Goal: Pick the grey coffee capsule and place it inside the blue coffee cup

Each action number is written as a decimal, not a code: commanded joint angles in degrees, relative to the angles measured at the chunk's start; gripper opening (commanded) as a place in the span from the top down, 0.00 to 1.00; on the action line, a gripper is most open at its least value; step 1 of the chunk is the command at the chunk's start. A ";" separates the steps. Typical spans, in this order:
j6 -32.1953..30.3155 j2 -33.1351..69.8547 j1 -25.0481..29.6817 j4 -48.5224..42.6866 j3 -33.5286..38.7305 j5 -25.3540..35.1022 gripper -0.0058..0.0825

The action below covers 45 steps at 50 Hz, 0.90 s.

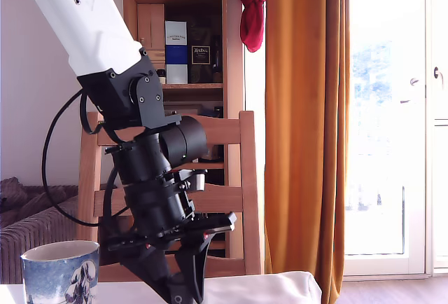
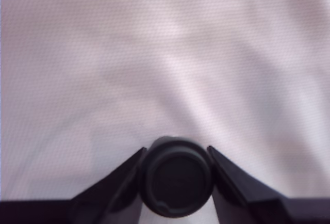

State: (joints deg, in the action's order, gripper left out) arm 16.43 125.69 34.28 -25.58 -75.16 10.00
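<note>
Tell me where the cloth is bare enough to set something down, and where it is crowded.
Free: in the wrist view, the white cloth ahead of the gripper lies bare. In the exterior view, cloth to the arm's right, toward the table edge, is also clear. Crowded: the exterior view's left, where the blue coffee cup stands beside the lowered gripper holding the grey coffee capsule.

The exterior view sits low at table height, close to the arm (image 1: 150, 178), looking level across the white tablecloth (image 1: 259, 286) toward a wooden chair (image 1: 231, 192). The wrist view looks steeply down, very near that cloth (image 2: 165, 69). Both views share the cloth and the gripper (image 2: 175, 182).
</note>
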 commanded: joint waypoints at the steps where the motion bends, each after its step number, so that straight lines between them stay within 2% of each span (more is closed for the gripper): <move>1: -0.39 -4.04 -0.61 -0.57 -0.46 0.04 0.71; 10: -0.77 -8.68 -1.77 -3.54 -0.46 -0.81 0.71; 22: -1.68 -13.53 -3.91 -10.80 -0.46 -5.16 0.71; 32: -2.12 -15.12 -5.95 -16.72 -0.44 -9.25 0.71; 45: -2.78 -16.44 -7.63 -20.22 -0.44 -13.00 0.71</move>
State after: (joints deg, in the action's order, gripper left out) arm 14.33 110.39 26.94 -45.32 -75.46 -2.52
